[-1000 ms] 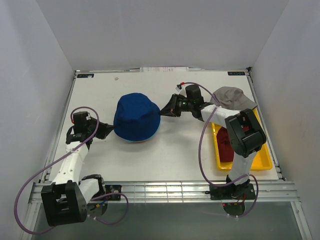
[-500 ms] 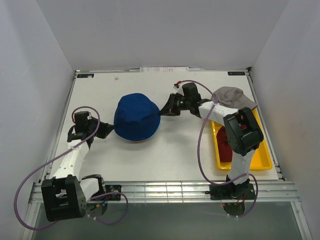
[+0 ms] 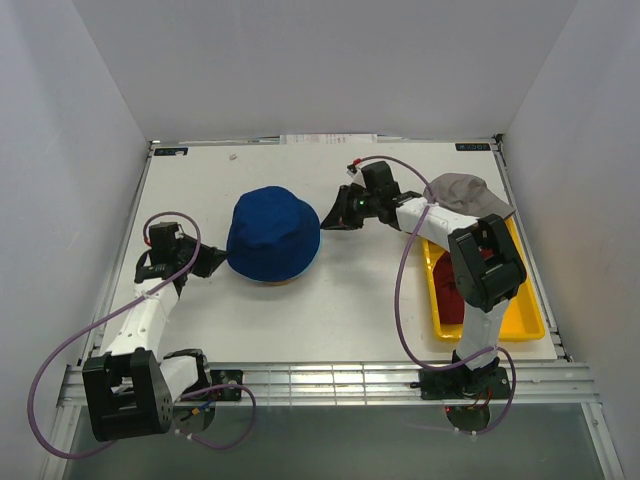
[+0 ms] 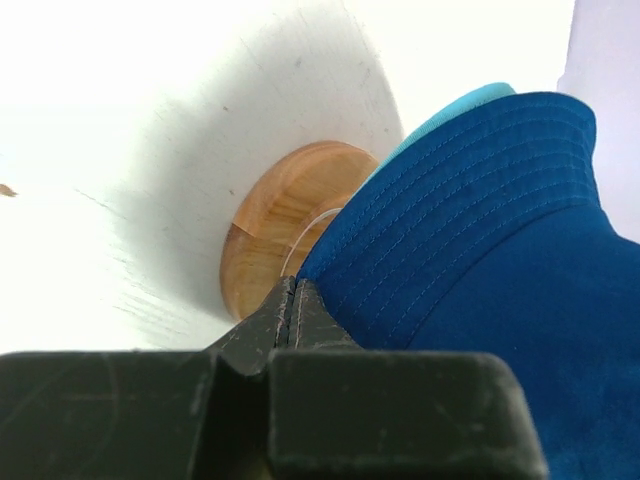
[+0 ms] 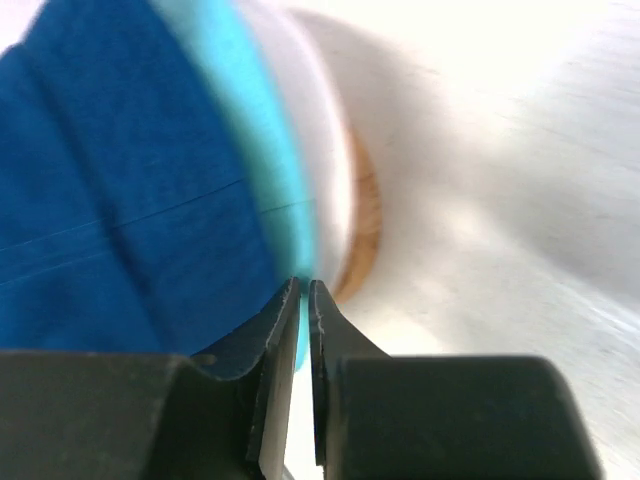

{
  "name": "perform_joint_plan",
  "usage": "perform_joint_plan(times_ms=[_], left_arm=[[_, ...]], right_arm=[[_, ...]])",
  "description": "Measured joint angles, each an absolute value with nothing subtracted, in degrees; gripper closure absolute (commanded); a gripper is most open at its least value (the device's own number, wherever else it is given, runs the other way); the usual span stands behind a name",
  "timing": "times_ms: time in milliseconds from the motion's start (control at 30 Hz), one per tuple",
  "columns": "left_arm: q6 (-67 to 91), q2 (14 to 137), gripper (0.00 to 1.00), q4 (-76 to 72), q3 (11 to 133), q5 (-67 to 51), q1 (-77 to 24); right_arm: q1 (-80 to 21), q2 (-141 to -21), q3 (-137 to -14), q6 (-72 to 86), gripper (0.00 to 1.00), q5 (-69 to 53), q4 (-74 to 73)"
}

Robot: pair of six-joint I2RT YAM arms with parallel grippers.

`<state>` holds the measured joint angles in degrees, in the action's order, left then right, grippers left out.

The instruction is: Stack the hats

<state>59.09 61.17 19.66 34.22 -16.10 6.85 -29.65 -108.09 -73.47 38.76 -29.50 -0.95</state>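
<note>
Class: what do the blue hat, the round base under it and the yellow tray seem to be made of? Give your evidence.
Blue hat: matte woven cloth; stitched rows run along the brim. Base: smooth wood, perhaps varnished; grain and a joint line show. Tray: probably plastic; even bright yellow with a raised rim.

R gripper [image 5: 304, 290] tips barely apart, teal hat [image 5: 270, 150] brim, navy hat [image 5: 110, 190] left, wood stand [image 5: 364, 225]

hats: navy [image 3: 273, 237] ctr, over teal [image 5: 265, 160] | grey [image 3: 462, 192] R rear | dk-red [image 3: 448, 305] R near, poss. crumpled
</note>
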Motion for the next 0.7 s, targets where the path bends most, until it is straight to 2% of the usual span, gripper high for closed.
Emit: perform_joint_plan(times_ms=[33,133,233,267,467,700], left_arm=[[58.8,61.2,0.82,20.1,34.3,-15.6,6.9],[57.8,61.1,0.64,21.5,34.5,-14.3,6.9],[56.9,61.1,0.54,23.9,34.5,-12.6,7.0],[56.8,61.1,0.47,24.5,34.5,-12.3,7.1],[55.9,60.4,0.34,27.0,35.7,-12.0,7.2],[54.3,58.5,0.27,28.4,40.7,-11.9,7.2]], right_arm=[[-29.6,-108.1,-73.6,38.3,0.79,-28.4,-1.9],[-29.2,-108.1,-73.6,37.0,0.74,-26.3,-4.8],[-28.8,-108.1,-74.2,36.0,0.71,-24.9,-7.1],[-28.8,-108.1,-74.5,35.7,0.71,-24.4,-7.7],[-28.8,-108.0,-76.9,34.1,0.68,-22.8,-10.6],[-28.8,-106.4,-79.3,32.2,0.68,-20.6,-14.6]])
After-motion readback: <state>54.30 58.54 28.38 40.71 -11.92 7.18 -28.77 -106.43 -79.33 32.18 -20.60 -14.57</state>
